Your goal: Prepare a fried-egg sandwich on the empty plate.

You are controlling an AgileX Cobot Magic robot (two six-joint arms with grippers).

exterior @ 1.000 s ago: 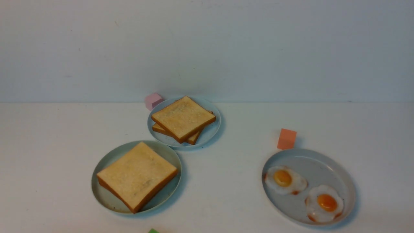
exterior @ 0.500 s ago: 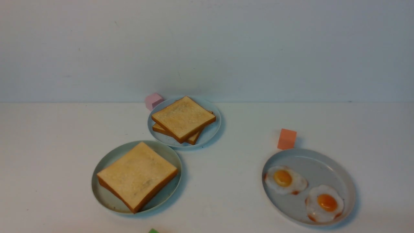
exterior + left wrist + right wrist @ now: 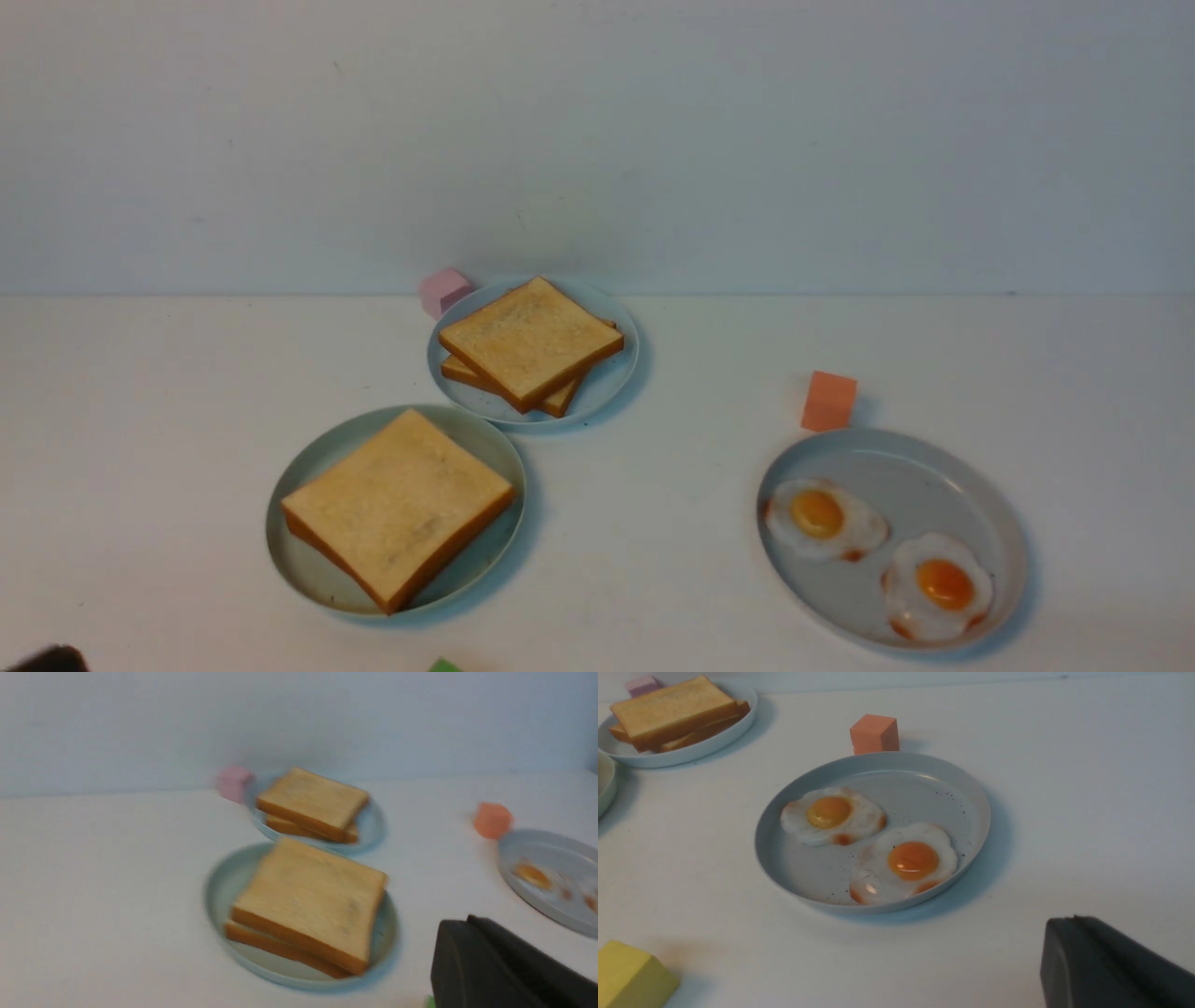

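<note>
The pale mint-green plate (image 3: 303, 569) lies front left and carries a square golden toast slice (image 3: 397, 504). The left wrist view shows this top slice (image 3: 313, 896) resting on a second slice (image 3: 261, 942); whether anything lies between them I cannot tell. Two fried eggs (image 3: 822, 518) (image 3: 938, 586) lie on the grey plate (image 3: 924, 476) at the right. My left gripper (image 3: 467, 919) is shut and empty, near the mint plate's side; only a dark bit of it (image 3: 42, 661) shows in the front view. My right gripper (image 3: 1073, 919) is shut and empty, short of the egg plate (image 3: 924, 788).
A smaller grey-blue plate (image 3: 607, 383) behind the mint one holds two loose toast slices (image 3: 527, 341). A pink cube (image 3: 442, 289) sits behind it, an orange cube (image 3: 828, 401) behind the egg plate. A green piece (image 3: 443, 665) and a yellow block (image 3: 630, 977) lie near the table's front.
A dark part of my left arm has come into the front view's lower left corner. Plates, toast and eggs have not moved.
</note>
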